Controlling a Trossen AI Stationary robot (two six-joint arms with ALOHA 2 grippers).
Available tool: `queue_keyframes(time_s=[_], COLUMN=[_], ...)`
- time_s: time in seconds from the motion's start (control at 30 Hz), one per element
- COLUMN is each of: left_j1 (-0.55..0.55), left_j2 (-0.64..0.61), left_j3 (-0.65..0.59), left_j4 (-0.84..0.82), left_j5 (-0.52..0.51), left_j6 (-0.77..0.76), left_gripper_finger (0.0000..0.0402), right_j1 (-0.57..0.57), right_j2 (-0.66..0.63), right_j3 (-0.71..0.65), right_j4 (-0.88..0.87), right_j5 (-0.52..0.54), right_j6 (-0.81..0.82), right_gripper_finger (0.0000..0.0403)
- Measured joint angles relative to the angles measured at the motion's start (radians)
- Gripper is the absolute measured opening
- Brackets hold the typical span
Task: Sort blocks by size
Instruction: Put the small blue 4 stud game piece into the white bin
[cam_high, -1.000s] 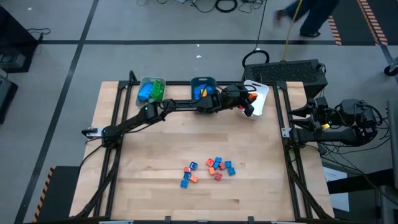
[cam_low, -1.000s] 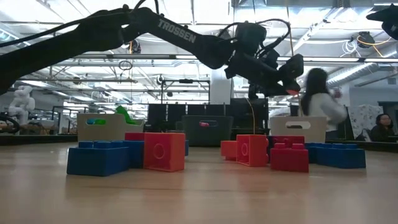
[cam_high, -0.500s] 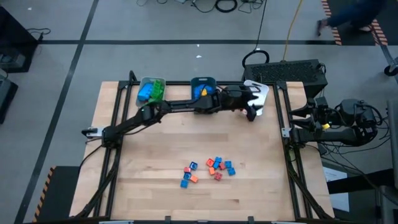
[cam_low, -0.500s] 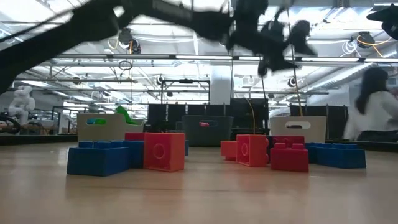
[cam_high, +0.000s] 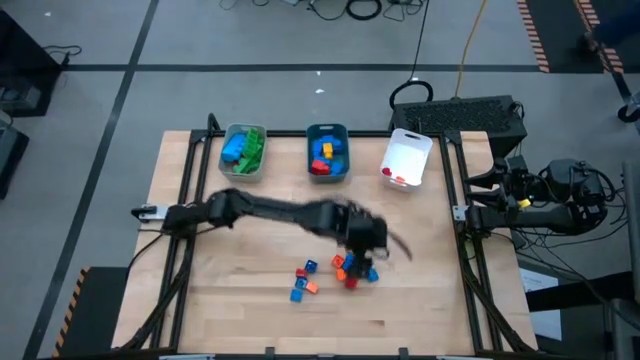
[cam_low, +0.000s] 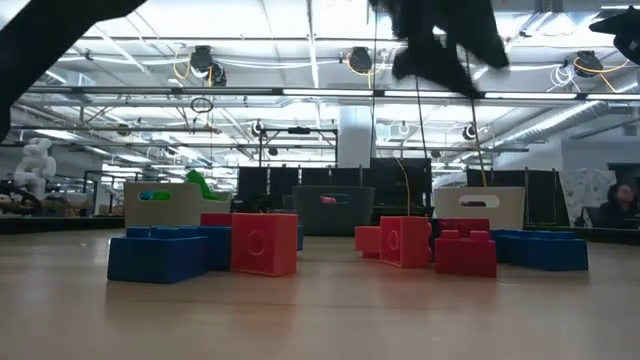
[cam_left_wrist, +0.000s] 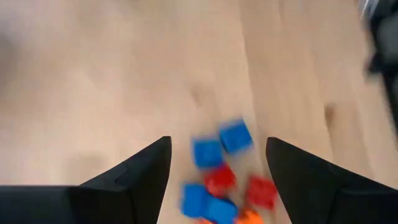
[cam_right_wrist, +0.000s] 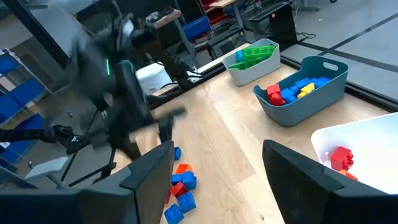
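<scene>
Several small blue, red and orange blocks (cam_high: 340, 270) lie loose on the wooden table near its near edge. They also show in the low view (cam_low: 265, 243) and the left wrist view (cam_left_wrist: 221, 168). My left gripper (cam_high: 380, 243) hangs open and empty just above this cluster, a little to its right and far side, and is blurred. Its fingers (cam_left_wrist: 217, 146) frame the blocks without touching them. My right gripper (cam_high: 478, 210) waits open (cam_right_wrist: 217, 149) beyond the table's right edge.
Three trays stand along the far edge: a grey tray (cam_high: 243, 148) with green and blue blocks, a teal tray (cam_high: 327, 152) with blue, red and yellow blocks, and a white tray (cam_high: 407, 160) with red blocks. Bare wood lies between the trays and the cluster.
My left gripper has swung fast from above the white tray toward the table's near edge and now hangs over the loose blocks. The orange-red block seen at its fingertips a second ago is no longer there.
</scene>
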Motion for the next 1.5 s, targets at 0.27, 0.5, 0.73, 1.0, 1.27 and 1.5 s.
queue_keyframes(time_s=[0.27,0.5,0.73,1.0,1.27,1.5], left_j1=[-0.086,-0.091,-0.028,-0.019,-0.014,-0.011], left_j2=[0.124,0.164,0.176,0.179,0.199,0.231], left_j3=[-0.002,-0.004,-0.003,-0.003,-0.002,-0.003], left_j4=[-0.005,0.048,0.080,0.070,0.050,0.020], left_j5=[-0.090,-0.181,-0.119,-0.040,-0.034,0.016], left_j6=[0.042,0.092,0.057,0.065,0.065,0.077], left_gripper_finger=[0.0263,0.0263,0.0263,0.0263,0.0263,0.0262], right_j1=[0.000,0.000,0.000,0.000,0.000,0.000], right_j2=[0.000,0.000,0.000,0.000,0.000,0.000], right_j3=[0.000,0.000,0.000,0.000,0.000,0.000], right_j4=[0.000,0.000,0.000,0.000,0.000,0.000], right_j5=[0.000,0.000,0.000,0.000,0.000,0.001], right_j6=[-0.002,0.013,0.018,0.009,-0.011,-0.023], right_gripper_finger=[0.0238,0.0238,0.0238,0.0238,0.0238,0.0238])
